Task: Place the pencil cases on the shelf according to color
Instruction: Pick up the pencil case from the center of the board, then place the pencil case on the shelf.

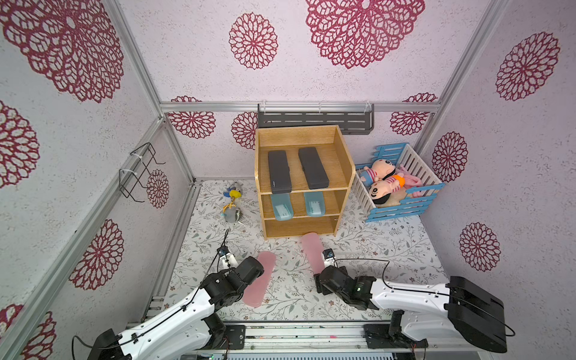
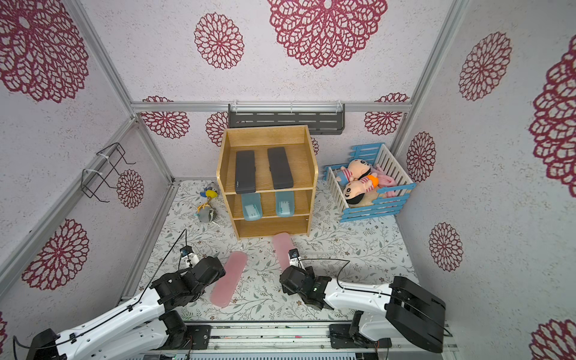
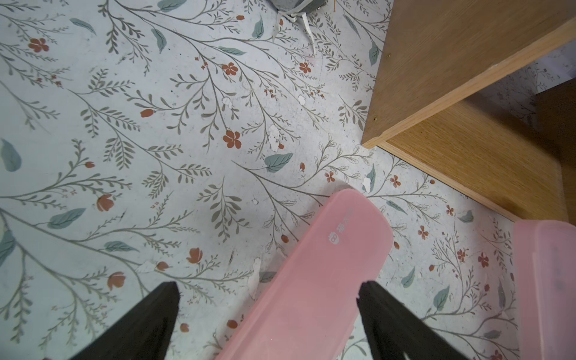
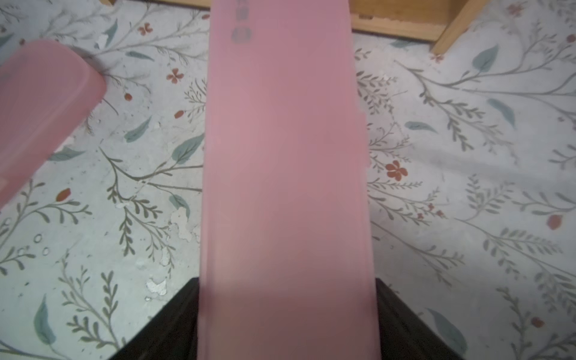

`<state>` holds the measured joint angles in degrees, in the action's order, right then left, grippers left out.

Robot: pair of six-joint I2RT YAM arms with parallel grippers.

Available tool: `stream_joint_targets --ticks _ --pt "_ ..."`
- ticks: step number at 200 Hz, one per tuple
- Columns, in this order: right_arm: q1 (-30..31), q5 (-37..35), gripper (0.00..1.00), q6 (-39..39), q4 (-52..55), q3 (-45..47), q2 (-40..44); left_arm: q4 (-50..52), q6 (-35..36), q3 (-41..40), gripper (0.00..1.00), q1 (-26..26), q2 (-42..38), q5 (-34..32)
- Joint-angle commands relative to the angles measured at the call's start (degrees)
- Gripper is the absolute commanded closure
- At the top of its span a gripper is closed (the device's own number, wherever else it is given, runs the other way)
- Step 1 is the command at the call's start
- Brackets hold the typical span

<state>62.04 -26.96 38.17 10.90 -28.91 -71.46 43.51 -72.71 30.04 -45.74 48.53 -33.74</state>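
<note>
Two pink cases not yet shelved: right fingers [image 4: 174,318] pinch the right pink case [image 1: 311,249], far end at the shelf [image 1: 280,227] bottom level, so push straight and level, leaving room; left fingers [image 3: 140,324] gape wide over the left pink case [image 1: 260,280] on the desk [image 1: 374,249].

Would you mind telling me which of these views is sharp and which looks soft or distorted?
Left wrist view: crisp, the logo on the left pink case and the floral mat read cleanly. Right wrist view: soft, the right pink case and its print are blurred. Both top views: sharp and evenly lit on the shelf, with wide-angle stretching toward the corners.
</note>
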Motion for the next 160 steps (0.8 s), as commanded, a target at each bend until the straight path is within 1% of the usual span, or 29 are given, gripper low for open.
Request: stream_joint_targets --ticks 1,24,39,46,83,126,147,160 --pt "-0.3 -5.2 0.34 2.2 -0.7 0.1 3.9 0.4 0.0 -0.2 0.03 0.5 -1.1 -1.4" --pt "-3.3 -2.6 0.33 0.0 -2.7 -1.2 2.7 -1.1 0.9 -0.2 0.03 0.6 -0.6 -1.2" --pt "-5.9 1.2 0.32 -3.6 -6.1 -2.4 -0.6 -2.0 1.1 0.1 0.03 0.6 0.1 -1.2" --pt "-7.0 2.1 0.32 -4.1 -7.0 -3.5 -3.0 -2.4 1.3 0.2 0.03 0.6 0.4 -1.1" --pt "-12.1 2.7 0.34 -5.4 -10.7 -10.0 -14.6 -5.5 2.1 0.5 0.03 1.3 2.2 -0.3" --pt "-16.7 2.3 0.34 -6.5 -12.5 -14.9 -21.5 -6.0 3.2 1.7 0.03 1.8 3.8 0.0" --pt "-18.1 3.1 0.28 -7.4 -13.6 -15.9 -23.6 -6.2 3.6 1.6 0.03 2.4 3.9 0.3" --pt "-18.6 3.8 0.19 -7.9 -14.3 -16.3 -24.4 -6.2 3.9 1.6 0.03 3.0 3.9 0.6"
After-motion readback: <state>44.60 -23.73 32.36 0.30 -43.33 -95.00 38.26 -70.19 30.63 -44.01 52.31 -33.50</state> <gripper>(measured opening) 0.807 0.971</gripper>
